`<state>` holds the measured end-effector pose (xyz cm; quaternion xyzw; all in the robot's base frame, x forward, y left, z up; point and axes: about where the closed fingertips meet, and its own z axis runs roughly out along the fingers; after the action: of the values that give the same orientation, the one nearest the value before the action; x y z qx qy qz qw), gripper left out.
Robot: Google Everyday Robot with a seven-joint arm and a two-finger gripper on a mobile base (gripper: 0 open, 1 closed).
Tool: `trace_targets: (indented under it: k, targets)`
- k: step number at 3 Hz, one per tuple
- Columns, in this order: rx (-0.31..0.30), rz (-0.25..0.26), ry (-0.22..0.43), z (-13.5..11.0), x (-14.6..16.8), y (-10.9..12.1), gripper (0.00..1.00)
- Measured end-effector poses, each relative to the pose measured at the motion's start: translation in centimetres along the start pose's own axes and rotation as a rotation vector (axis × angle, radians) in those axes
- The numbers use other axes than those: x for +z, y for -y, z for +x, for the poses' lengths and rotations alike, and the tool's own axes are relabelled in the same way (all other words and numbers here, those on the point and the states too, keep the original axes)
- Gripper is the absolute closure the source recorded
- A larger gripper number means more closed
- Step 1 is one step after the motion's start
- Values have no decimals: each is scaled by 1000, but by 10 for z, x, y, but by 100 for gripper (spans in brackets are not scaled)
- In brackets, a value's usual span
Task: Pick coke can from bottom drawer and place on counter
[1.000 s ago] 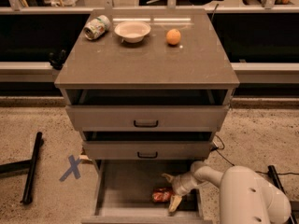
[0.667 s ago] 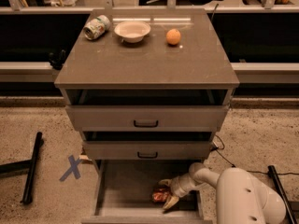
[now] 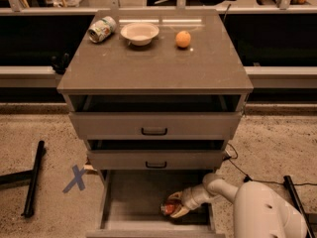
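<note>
Looking down on the cabinet, I see the counter as the biggest thing: a square, grey-brown top, smooth and slightly glossy, with a thin overhanging edge. Below the two upper drawers, each with a black handle, the bottom drawer is pulled out, showing a flat matte grey floor and low side walls. My arm, a rounded off-white shell, reaches in from the right front corner. Its gripper sits low over the drawer floor near the front right, and its pale fingers are still closing around the coke can, one above and one below it. That can is small, red and metallic with a shiny end, lying on its side inside the drawer. Along the counter's far edge a shallow cream bowl stands near the middle. A green-and-white can lies tipped over by the far left corner. A round orange rests just right of the bowl.
</note>
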<state>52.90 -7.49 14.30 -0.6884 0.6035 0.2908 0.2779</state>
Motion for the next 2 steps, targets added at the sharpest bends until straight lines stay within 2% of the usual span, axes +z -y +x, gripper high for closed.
trace_targets:
  k: [1,2]
  targets:
    - [-45,67,56,-15,-38,-1,95]
    - [-112,165,43,-30,-103,-3,100]
